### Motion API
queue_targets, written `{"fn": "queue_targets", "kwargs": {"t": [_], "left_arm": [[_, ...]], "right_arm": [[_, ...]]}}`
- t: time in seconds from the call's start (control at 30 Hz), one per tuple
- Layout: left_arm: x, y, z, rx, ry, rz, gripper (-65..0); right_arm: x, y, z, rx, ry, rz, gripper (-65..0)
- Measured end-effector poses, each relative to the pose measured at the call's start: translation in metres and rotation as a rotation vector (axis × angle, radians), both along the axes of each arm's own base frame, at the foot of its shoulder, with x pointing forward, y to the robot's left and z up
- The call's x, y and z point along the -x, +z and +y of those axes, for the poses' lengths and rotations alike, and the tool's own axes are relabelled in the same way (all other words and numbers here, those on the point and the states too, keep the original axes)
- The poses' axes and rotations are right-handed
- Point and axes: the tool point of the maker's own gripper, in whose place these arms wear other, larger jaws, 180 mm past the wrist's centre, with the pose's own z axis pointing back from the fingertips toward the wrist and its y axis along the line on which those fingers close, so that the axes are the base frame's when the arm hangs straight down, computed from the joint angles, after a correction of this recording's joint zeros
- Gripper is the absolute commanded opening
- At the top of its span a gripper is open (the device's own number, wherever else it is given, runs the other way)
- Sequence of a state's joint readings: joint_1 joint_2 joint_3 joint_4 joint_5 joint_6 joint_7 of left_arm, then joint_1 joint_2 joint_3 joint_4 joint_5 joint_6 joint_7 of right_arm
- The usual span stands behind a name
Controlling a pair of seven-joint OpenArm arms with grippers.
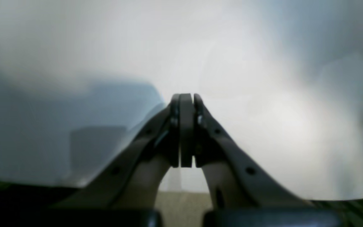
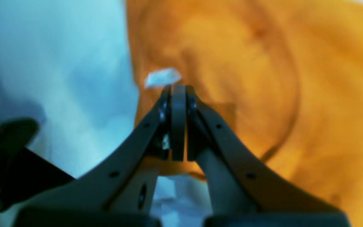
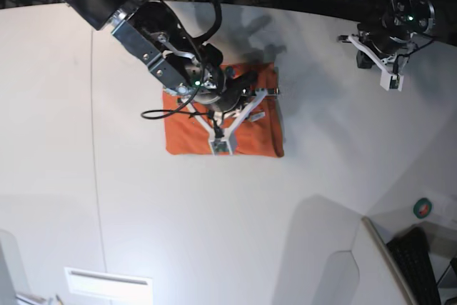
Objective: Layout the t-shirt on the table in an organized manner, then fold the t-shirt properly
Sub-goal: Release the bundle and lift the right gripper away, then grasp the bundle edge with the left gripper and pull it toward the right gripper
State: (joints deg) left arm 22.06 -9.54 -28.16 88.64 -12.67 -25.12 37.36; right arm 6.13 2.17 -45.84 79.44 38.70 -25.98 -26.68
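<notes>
Surface: the table (image 3: 300, 198) is a broad white top filling the base view, with a thin dark seam (image 3: 94, 141) running down its left part and a curved far edge against a dark, cable-strewn background.
Near-left corner: a pale rectangular slot or label (image 3: 107, 283) lies flat on the tabletop.
T-shirt: the t-shirt (image 3: 186, 141) is a bright orange, roughly rectangular folded bundle lying flat on the table, left of centre in the base view (its edges look fairly straight). In the right wrist view a small white tag (image 2: 162, 77) shows on the orange cloth just past the fingertips.
Right arm: it reaches in from the upper left of the base view and hangs over the shirt's middle.
Right gripper: the right gripper (image 2: 178, 90) has its jaws pressed together over the cloth, tips near the tag; whether any fabric is pinched cannot be told.
Left gripper: the left gripper (image 1: 186, 97) sits at the upper right of the base view, well apart from the shirt, jaws closed on nothing, only bare white table beneath.
Far right: a small green-and-red round object (image 3: 423, 208) and a dark keyboard-like item (image 3: 421, 262) lie beyond the table's edge.
</notes>
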Motion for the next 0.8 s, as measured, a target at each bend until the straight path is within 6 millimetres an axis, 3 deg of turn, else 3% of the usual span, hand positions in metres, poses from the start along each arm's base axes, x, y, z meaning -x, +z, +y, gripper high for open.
{"fn": "queue_targets", "kwargs": {"t": [0.1,0.2,0.33,0.4,0.5,0.6,0.7,0.8], "left_arm": [[-0.01,0.008,-0.015,-0.008,-0.058,0.005,-65.0],[-0.017,0.017,-0.028,0.003,-0.094,0.026,-65.0],[-0.04,0.031,-0.045,0.108,-0.079,-0.018,-65.0],[-0.048,0.039,-0.053,0.161,-0.084,-0.03,-65.0],[-0.056,0.043,-0.073,0.22,-0.121,-0.037,-37.7],[-0.063,0.045,-0.097,0.291,-0.159,-0.053,-12.8],[-0.07,0.042,-0.116,0.357,-0.176,-0.063,-3.6],[-0.08,0.03,-0.132,0.395,-0.189,-0.063,-3.3]], "right_arm": [[0.02,-0.016,0.009,0.052,0.086,0.018,-65.0],[0.027,-0.021,0.015,0.067,0.125,0.036,-65.0],[0.023,-0.016,0.015,0.076,0.139,0.044,-65.0],[0.02,0.001,0.017,0.042,0.146,0.008,-65.0],[0.008,0.036,0.007,-0.018,0.14,-0.077,-65.0],[-0.022,0.058,-0.043,-0.053,-0.031,-0.128,-65.0],[-0.028,0.054,-0.088,-0.034,-0.153,-0.118,-65.0],[-0.018,0.046,-0.103,-0.013,-0.158,-0.09,-65.0]]}}
